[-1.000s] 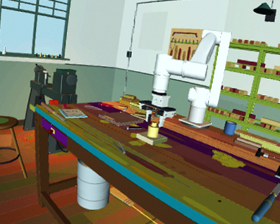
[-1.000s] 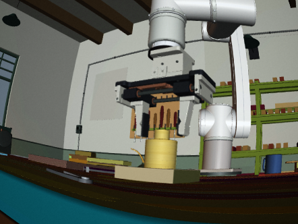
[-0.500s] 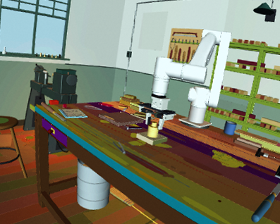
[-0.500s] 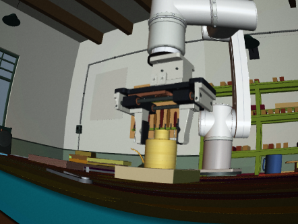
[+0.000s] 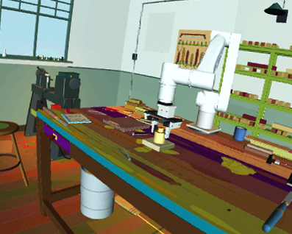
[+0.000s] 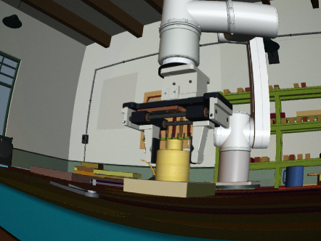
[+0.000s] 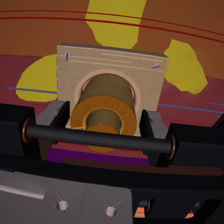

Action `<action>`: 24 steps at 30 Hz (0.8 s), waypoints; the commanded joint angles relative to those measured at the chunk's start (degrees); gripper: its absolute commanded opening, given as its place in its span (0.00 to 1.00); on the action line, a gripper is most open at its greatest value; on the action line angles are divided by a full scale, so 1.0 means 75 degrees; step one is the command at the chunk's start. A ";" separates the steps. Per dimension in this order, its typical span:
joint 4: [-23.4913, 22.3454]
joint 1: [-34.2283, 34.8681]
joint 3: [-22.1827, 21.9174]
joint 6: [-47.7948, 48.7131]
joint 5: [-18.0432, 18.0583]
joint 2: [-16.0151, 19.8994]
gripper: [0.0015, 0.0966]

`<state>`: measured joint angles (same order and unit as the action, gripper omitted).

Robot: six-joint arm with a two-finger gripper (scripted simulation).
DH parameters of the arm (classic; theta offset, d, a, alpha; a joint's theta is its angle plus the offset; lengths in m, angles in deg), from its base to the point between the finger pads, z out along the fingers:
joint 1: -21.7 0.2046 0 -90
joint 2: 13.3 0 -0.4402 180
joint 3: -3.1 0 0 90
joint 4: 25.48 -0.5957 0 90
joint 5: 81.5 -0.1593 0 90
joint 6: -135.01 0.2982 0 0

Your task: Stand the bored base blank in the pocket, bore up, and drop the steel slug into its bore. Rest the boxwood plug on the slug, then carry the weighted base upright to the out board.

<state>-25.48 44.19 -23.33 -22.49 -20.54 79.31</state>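
The yellow bored base blank stands upright in the round pocket of the pale square block, and the smaller boxwood plug sticks up out of its bore. The slug is hidden inside. From the wrist camera the base shows as a wide ring with the plug in its centre, seated in the block. The block sits mid-bench, in front of the arm's pedestal. My gripper hangs straight down over the base with a finger on either side of it; it is open and holds nothing.
A dark flat board lies on the bench left of the block, with stacked wood strips behind it. A blue mug stands right of the arm's pedestal. A chisel lies at the bench's right end.
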 commanded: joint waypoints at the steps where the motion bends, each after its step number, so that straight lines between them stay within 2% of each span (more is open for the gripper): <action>1: 0.0006 0.0000 0.0013 0.0000 0.0000 -0.0007 0.78; 11: 0.0005 0.0000 0.0011 0.0000 -0.0001 -0.0006 0.78; 24: 0.0005 0.0000 0.0010 0.0000 -0.0002 -0.0005 0.50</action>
<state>-25.48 44.19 -23.32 -22.49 -20.55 79.31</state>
